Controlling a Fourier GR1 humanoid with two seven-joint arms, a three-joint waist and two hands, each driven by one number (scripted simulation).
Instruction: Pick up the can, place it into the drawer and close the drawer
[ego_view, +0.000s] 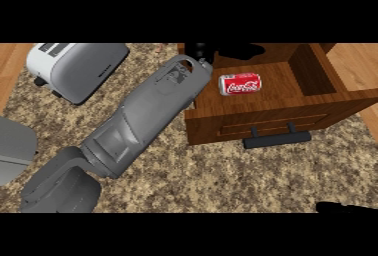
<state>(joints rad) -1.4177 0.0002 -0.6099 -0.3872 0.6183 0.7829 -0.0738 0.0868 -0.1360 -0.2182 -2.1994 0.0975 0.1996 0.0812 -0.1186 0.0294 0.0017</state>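
Left forearm crosses worktop | left hand at drawer rear, fingers: cannot tell | can lies inside drawer, untouched | right hand at lower edge, fingers unclear | step: placing done | next: push drawer front shut

— What does the arm look like?
— A grey forearm, smooth moulded shells with recessed panels and a rounded opening near the wrist.
— And the ends?
— Each robot hand is black: left, right.
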